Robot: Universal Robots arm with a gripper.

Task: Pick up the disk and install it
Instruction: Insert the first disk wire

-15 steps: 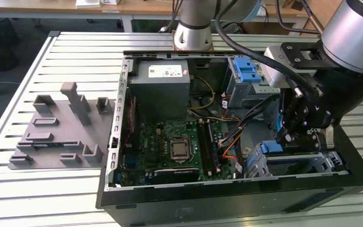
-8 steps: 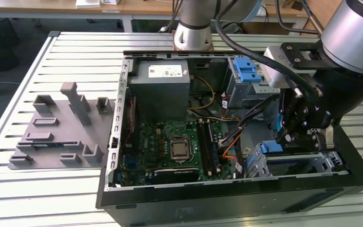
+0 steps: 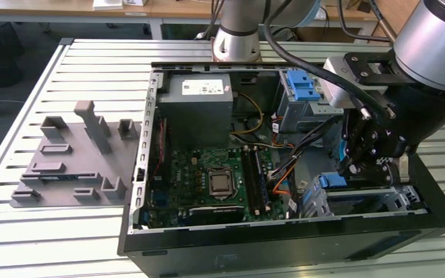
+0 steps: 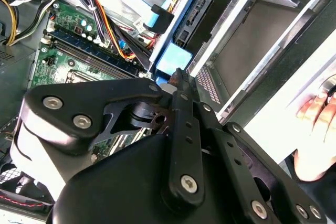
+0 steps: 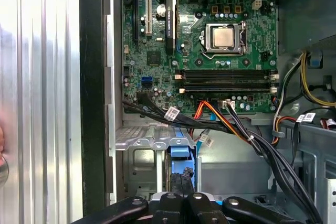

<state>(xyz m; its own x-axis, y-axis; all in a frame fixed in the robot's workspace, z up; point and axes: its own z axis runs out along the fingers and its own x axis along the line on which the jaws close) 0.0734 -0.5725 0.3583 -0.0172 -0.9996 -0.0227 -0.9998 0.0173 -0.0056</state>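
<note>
gripper [image 3: 371,169] hangs low over the drive bay at the front corner of the open computer case [image 3: 284,246], on the exterior view's right. its black fingers [image 5: 181,190] stand close together over the blue-edged disk [image 5: 179,157], which sits on edge in the bay, and the grasp is not closed on the disk; in the second wrist view the linkage of the gripper [image 4: 176,85] meets at the same blue bracket of the disk [image 4: 173,59].

just beside the disk the grey metal drive cage [image 4: 252,30] stands with its perforated wall. black, orange and yellow cables [image 5: 247,135] run past the bay toward the green motherboard [image 5: 199,35], where the processor [image 5: 223,36] sits in its socket next to the memory slots [image 5: 226,77].

farther back in the case, in the exterior view, the grey power supply [image 3: 199,104] with a white sticker lies near a second cage with a blue latch [image 3: 303,87]. the case rests on a slatted metal table [image 3: 76,75], and a grey fixture plate [image 3: 76,156] lies well apart on the exterior view's left.

a person's hand [image 4: 320,111] rests on the pale table surface outside the case.
</note>
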